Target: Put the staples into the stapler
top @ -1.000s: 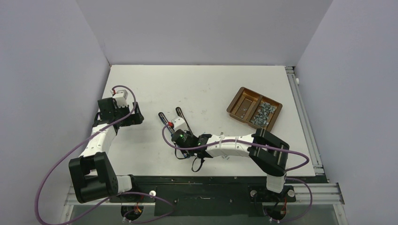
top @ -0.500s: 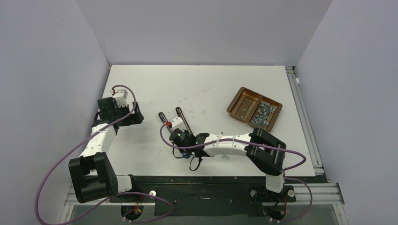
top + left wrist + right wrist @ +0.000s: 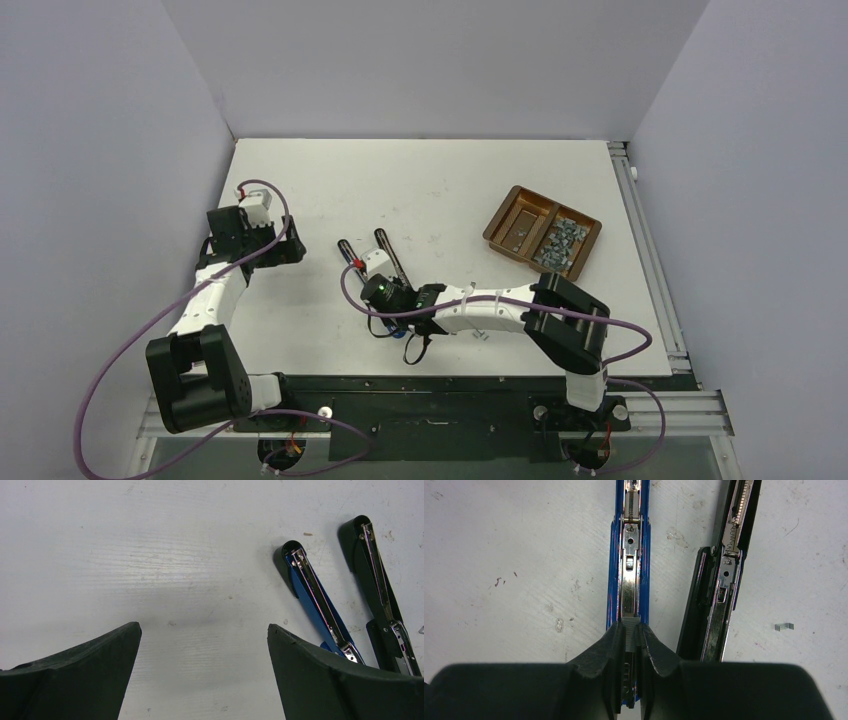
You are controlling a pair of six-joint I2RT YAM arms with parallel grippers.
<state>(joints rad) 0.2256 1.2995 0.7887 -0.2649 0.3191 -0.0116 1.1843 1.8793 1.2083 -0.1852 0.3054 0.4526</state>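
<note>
Right jaws: closed almost fully. Their black fingertips are pinching a short strip of silver-grey metal staples between them. The strip is sitting directly over the near end of the blue stapler channel, in line with its metal rail. Whether the strip is touching the rail cannot be told.

The blue channel is lying open on the white surface, its spring and metal insert facing up. Just to its right, a black stapler arm is lying at a slight angle, also showing a spring and metal rail. The two are splaying apart toward their far tips. Whether they are joining at the near end cannot be told, as the right jaws are covering that part.

A few loose staple pieces are lying on the surface to the right of the black arm, apart from it.

Left jaws: standing wide apart, holding nothing. Their black fingers are framing bare surface only. They are hanging near the left edge, well apart from the stapler parts, whose rounded far tips are showing in the left wrist view.

Farther back and to the right, a brown two-compartment tray is resting on the surface. A heap of loose silver-grey staples is filling its right compartment.
</note>
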